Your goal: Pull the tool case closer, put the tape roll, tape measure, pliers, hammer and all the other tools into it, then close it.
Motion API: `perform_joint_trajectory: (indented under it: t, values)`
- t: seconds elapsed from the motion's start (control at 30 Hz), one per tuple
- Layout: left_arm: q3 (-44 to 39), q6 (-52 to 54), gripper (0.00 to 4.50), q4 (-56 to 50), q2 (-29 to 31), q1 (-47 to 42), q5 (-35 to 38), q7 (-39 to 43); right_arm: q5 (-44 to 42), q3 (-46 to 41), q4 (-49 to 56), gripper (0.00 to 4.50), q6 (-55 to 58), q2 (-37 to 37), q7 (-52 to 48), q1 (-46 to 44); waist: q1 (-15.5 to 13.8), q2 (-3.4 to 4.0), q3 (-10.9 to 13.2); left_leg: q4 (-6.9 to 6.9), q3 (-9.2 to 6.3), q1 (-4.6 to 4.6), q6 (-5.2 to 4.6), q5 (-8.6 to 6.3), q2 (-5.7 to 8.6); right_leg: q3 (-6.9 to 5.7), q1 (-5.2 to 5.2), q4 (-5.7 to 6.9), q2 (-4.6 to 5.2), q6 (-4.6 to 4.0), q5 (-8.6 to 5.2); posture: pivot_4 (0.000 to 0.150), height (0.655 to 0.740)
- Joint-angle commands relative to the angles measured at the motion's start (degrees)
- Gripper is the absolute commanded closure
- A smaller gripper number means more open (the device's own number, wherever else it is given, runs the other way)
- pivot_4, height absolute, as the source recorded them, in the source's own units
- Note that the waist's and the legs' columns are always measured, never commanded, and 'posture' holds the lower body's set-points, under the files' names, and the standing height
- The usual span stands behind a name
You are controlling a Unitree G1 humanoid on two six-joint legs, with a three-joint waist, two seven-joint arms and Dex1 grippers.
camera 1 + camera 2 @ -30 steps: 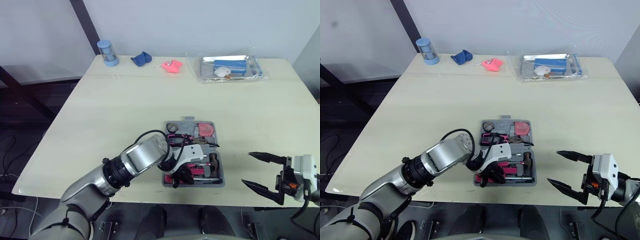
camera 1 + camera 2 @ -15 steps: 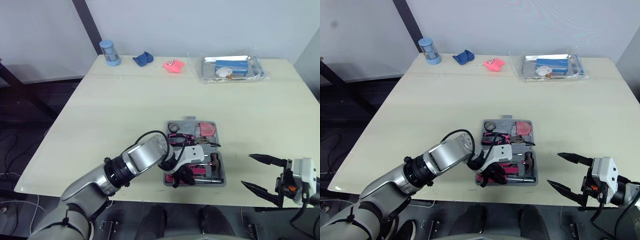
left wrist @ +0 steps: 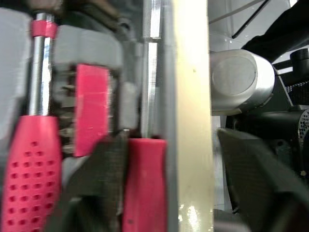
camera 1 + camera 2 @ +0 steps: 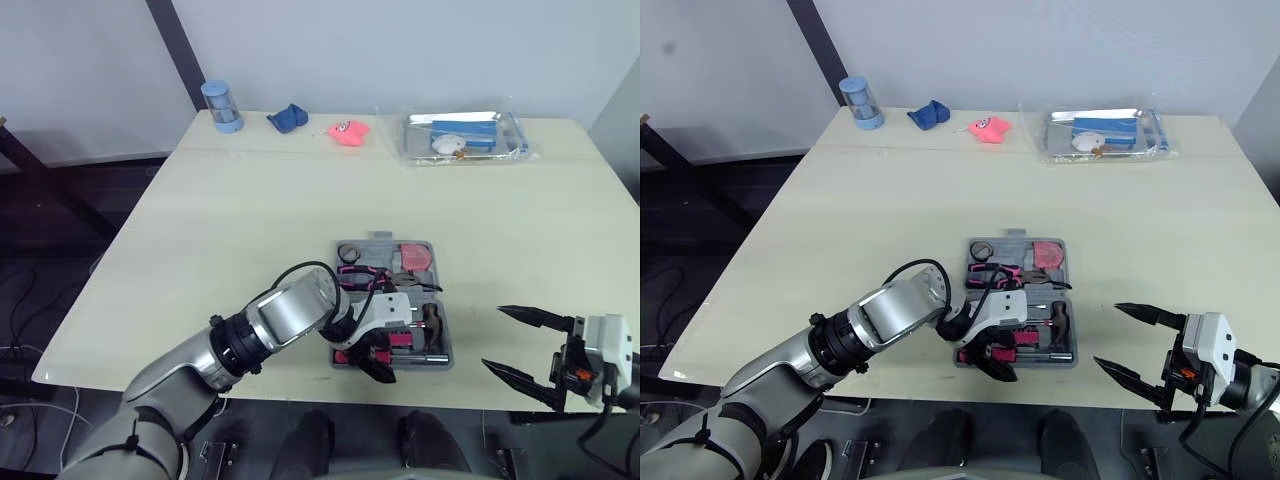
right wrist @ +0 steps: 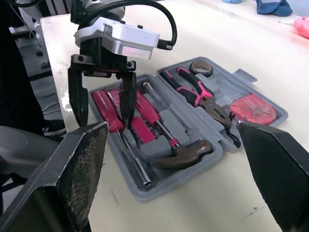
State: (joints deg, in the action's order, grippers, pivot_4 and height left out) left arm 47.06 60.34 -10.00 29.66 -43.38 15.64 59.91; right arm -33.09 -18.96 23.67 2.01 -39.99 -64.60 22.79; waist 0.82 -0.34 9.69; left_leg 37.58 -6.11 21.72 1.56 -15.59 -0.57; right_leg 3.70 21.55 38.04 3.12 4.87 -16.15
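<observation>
1. A grey tool case [image 4: 1015, 238] lies open toward the 6 o'clock edge of the table [image 4: 880, 200].
2. Inside it, the tape roll [image 4: 983, 249] sits at 11 o'clock, the pink tape measure [image 4: 1045, 255] at 1 o'clock, the pliers [image 4: 1006, 275] across the middle and the hammer [image 4: 1058, 320] at 4 o'clock.
3. The left gripper [image 4: 992, 362] is over the case's 7 o'clock corner, fingers parted.
4. The right gripper [image 4: 1108, 335] hovers at the case's 4 o'clock, fingers spread wide.
5. On the far side of the table, a blue cylinder [image 4: 860, 103] stands at 11 o'clock and a clear tray [image 4: 1105, 135] at 1 o'clock.

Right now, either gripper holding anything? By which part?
Nothing clamped: the left gripper is open, straddling the near wall of the tool case, one finger inside; the right gripper is open, empty.
</observation>
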Motion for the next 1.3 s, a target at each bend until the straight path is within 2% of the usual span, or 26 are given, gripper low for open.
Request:
perform_joint_trajectory:
  t: [0.03,0.3,0.37,0.47,0.67,0.73,0.8,0.9,0.93,0.97,1.3]
  values:
    - [-0.72,0.23,1.42,-0.16,1.06,-0.26,-1.97,-1.4,-0.27,-0.54,0.84,0.0,-1.17,0.4,0.07,-0.24,0.04,0.0,0.0,0.0,0.0,0.0,0.0,0.0,0.0,0.0,0.0,0.0,0.0,0.0,0.0,0.15,0.74]
    - [-5.81,0.04,1.42,-3.88,2.27,-1.1,1.32,0.55,-0.07,-0.07,0.71,0.0,-1.21,0.79,0.01,-0.55,0.1,0.0,0.0,0.0,0.0,0.01,0.0,0.0,-0.01,0.0,0.02,0.02,-0.01,0.0,0.0,0.15,0.74]
    - [-8.51,-3.82,1.42,-3.96,2.76,-0.48,1.95,1.7,-0.05,-0.09,0.72,0.0,-1.21,0.85,-0.06,-0.45,0.06,0.0,0.0,0.0,0.0,0.02,0.0,0.0,-0.01,0.0,0.02,0.01,-0.01,0.0,0.0,0.15,0.74]
    - [-12.45,-16.45,1.42,-1.59,3.18,2.44,1.32,3.72,0.04,0.12,0.1,0.0,-1.32,0.96,-0.41,-0.55,0.04,0.0,0.0,0.0,0.0,0.03,0.01,0.01,-0.01,0.0,0.02,0.0,0.0,0.0,0.0,0.15,0.74]
    - [-16.33,-33.9,1.42,3.73,1.9,6.53,0.26,7.53,0.19,0.56,-1.71,0.0,-1.53,0.9,-0.49,-3.21,0.03,0.0,0.0,0.01,0.03,0.02,0.02,0.01,-0.01,0.02,0.03,0.0,0.0,-0.01,0.0,0.15,0.74]
    - [-15.62,-42.37,1.82,5.83,2.34,8.53,-1.66,9.87,0.58,0.95,-2.21,0.0,-1.7,0.97,-0.66,-3.7,0.04,0.01,0.0,0.01,0.03,0.02,0.01,0.01,-0.01,0.02,0.03,-0.01,0.0,-0.01,0.0,0.15,0.74]
    - [-15.59,-47.79,2.41,8.41,1.96,10.54,-2.24,11.89,0.72,1.13,-2.33,0.0,-1.68,1.0,-0.65,-3.99,0.03,0.03,-0.01,0.0,0.04,0.02,0.01,0.01,-0.01,0.02,0.03,-0.02,0.0,-0.01,0.0,0.15,0.74]
    - [-16.47,-53.61,3.92,11.5,0.9,12.62,-1.63,15.18,0.72,1.17,-2.23,0.0,-1.75,1.02,-0.54,-3.94,0.04,0.03,-0.01,0.0,0.05,0.03,0.0,0.0,-0.01,0.03,0.03,-0.02,0.0,-0.01,0.0,0.15,0.74]
    - [-16.2,-55.28,4.1,12.73,0.95,13.26,-2.19,16.15,0.74,1.11,-2.17,0.0,-1.82,0.99,-0.54,-3.75,0.04,0.02,-0.01,0.0,0.05,0.02,0.0,0.0,-0.01,0.03,0.03,-0.01,0.0,-0.01,0.0,0.15,0.74]
    - [-15.62,-57.9,4.49,14.34,0.99,13.71,-3.32,17.19,0.7,1.03,-2.15,0.0,-1.86,0.95,-0.54,-3.59,0.04,0.03,-0.01,0.0,0.05,0.02,0.0,0.0,-0.01,0.03,0.03,-0.01,0.0,-0.01,0.0,0.15,0.74]
    - [-14.47,-64.72,4.49,23.93,-2.33,14.95,-8.61,20.25,0.27,0.35,-1.55,0.0,-1.89,0.48,-0.92,-2.15,0.13,0.03,-0.01,0.01,0.04,0.01,-0.01,0.0,-0.01,0.02,0.03,0.01,-0.01,-0.01,0.0,0.15,0.74]
